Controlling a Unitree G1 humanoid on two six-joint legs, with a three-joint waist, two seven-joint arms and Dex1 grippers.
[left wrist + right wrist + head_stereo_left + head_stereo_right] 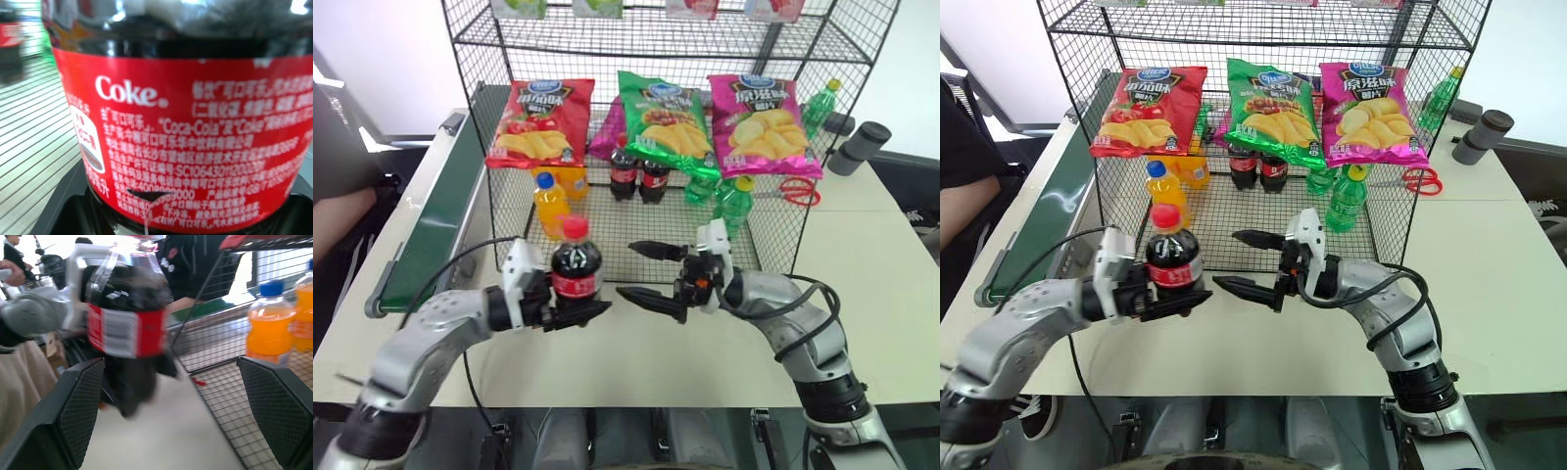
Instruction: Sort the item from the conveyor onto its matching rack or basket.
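Lower centre: left claw (570, 311) pinching small dark cola bottle, red cap and label (576, 266), upright above white counter (862, 284); right claw (648, 274) spread facing it, likely for handover. Behind, upper centre: black wire-grid rack (773, 220), two matching colas (638, 176) inside.

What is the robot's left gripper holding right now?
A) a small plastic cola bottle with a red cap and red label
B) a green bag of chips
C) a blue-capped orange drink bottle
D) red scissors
A: the left gripper is shut on the small plastic cola bottle with a red cap and red label, upright in front of the black wire-grid rack.
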